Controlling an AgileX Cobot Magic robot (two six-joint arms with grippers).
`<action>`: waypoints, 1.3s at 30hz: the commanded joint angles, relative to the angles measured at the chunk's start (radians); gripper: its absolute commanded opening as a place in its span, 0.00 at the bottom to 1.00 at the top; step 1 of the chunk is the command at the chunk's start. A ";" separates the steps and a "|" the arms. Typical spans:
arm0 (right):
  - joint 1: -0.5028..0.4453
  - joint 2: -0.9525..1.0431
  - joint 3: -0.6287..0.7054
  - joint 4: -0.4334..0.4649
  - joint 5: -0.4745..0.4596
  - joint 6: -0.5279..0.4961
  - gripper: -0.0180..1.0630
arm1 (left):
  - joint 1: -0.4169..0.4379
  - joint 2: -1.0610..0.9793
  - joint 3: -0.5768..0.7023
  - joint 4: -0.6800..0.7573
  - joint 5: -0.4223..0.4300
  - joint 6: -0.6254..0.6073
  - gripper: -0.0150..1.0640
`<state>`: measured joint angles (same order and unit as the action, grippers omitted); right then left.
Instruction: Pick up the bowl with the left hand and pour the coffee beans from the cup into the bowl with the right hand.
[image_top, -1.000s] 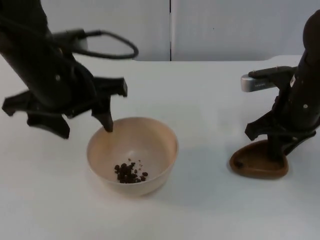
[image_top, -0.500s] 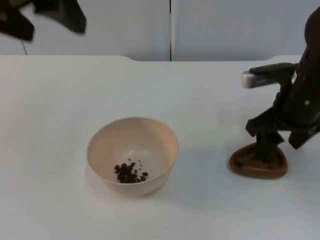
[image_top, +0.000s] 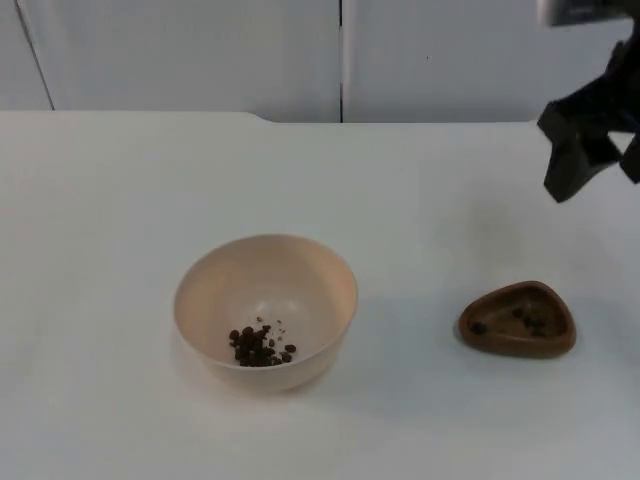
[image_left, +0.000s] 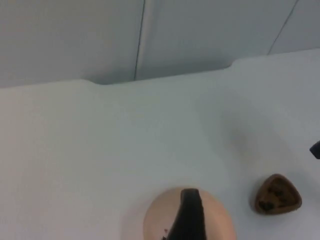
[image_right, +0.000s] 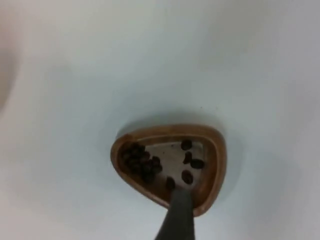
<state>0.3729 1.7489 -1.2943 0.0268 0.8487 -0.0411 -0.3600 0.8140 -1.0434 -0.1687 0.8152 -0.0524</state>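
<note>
A beige bowl (image_top: 265, 300) stands on the white table left of centre, with a small heap of coffee beans (image_top: 260, 347) in its bottom. To its right lies a brown, rounded-triangle wooden cup (image_top: 518, 320) with several beans (image_right: 145, 162) still inside. My right gripper (image_top: 600, 165) hangs high above and beyond the cup, apart from it, its two fingers spread with nothing between them. In the left wrist view a black fingertip (image_left: 190, 215) stands over the bowl (image_left: 222, 222) from far above, and the cup (image_left: 277, 194) lies off to the side.
The grey partition wall (image_top: 340, 55) closes off the table's far edge. The table top (image_top: 400, 200) is bare white around the bowl and cup.
My left arm has lifted away from the bowl's rim and left the top view. My right gripper has risen off the cup and drawn back up to the right. Bowl and cup stayed put.
</note>
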 joint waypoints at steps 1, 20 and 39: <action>-0.004 -0.063 -0.001 0.003 0.023 -0.004 0.64 | -0.002 -0.038 0.002 0.002 0.015 0.009 0.64; -0.004 -0.569 0.183 0.028 -0.025 0.025 0.64 | -0.002 -0.132 0.031 0.044 0.089 0.052 0.64; -0.004 -1.108 0.523 0.031 -0.065 0.025 0.64 | -0.002 -0.482 0.322 0.050 -0.005 0.074 0.64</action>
<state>0.3729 0.6727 -0.7881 0.0570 0.7911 -0.0156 -0.3600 0.3532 -0.7258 -0.1236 0.8079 0.0192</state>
